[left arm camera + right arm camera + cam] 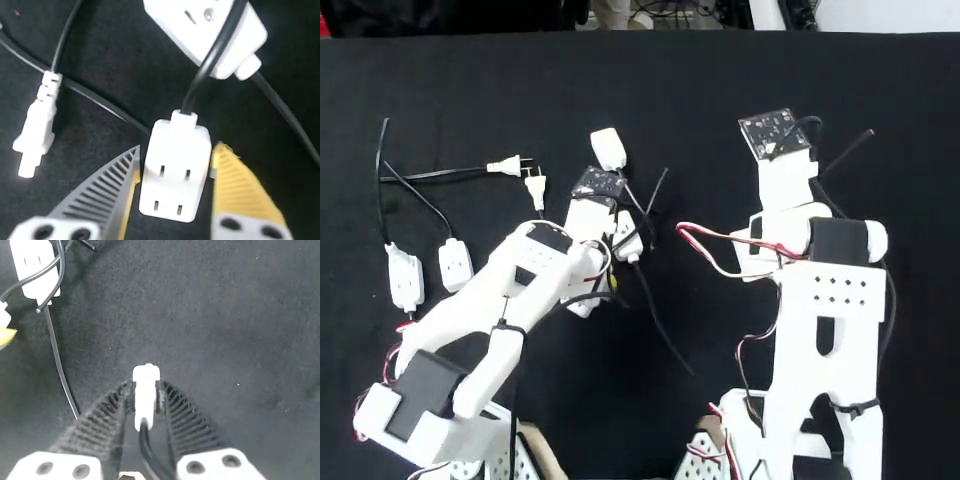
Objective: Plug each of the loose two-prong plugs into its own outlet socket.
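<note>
My left gripper (175, 155) is open around a small white outlet socket (172, 185), between its grey and yellow fingers; a black cord leaves the socket's far end. In the high view this socket (626, 240) sits mid-table. A larger white socket (210, 30) lies just beyond it, with the cord crossing over it. One loose two-prong plug (36, 132) rests beside them on the black cloth. My right gripper (146, 390) is shut on a white plug (146, 375) with a black cable, above bare cloth. Two loose plugs (510, 165) (535, 188) lie at the left back.
Two more white sockets (405, 275) (455, 262) lie at the left edge on their black cords. Another socket (608, 148) sits behind the left arm's wrist. Black cables (660, 320) trail across the middle. The right arm (825, 280) stands at the right side.
</note>
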Robot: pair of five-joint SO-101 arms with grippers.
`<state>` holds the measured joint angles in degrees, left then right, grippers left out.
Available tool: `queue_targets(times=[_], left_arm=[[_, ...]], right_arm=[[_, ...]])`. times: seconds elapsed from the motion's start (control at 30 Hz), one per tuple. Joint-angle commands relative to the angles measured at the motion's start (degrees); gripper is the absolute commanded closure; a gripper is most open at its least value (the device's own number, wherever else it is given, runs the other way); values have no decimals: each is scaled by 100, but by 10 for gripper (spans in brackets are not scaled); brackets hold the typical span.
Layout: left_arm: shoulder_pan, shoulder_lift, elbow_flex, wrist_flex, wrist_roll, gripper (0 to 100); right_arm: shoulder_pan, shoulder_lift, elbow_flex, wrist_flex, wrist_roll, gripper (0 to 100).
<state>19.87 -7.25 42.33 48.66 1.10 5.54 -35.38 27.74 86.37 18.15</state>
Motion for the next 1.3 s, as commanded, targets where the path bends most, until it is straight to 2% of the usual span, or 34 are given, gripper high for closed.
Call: queue_targets(times=[0.0,0.1,0.27,0.33,0.47,0.57,0.77,0.87,1.07,1.27], left_arm=[[-66,-475,-268,343,88,718],[-119,-1029,-251,730,281,703],[-163,-2022,-171,1442,97,706],[-541,-2374,-92,1688,-158,707],[-1569,-3200,13,1960,-193,707],[-2088,-3868,295,2198,-334,707],[-3521,-5275,1490,2180,-993,707],[-4154,-5952,2325,2040,-1468,708],[-4743,-7552,3829,1873,-1864,708],[-5226,-9459,4919,2040,-2127,708]], right_arm=[[-316,-48,48,-53,-9,987],[-448,-40,136,-53,-9,987],[-642,-31,154,105,0,987],[-941,-40,207,237,18,987],[-1679,-22,356,237,-9,987],[-2171,-22,409,246,9,987],[-3613,145,576,26,141,987],[-4026,804,295,132,176,987],[-4413,2378,-804,-9,475,987],[-4993,2870,-1464,-132,607,987]])
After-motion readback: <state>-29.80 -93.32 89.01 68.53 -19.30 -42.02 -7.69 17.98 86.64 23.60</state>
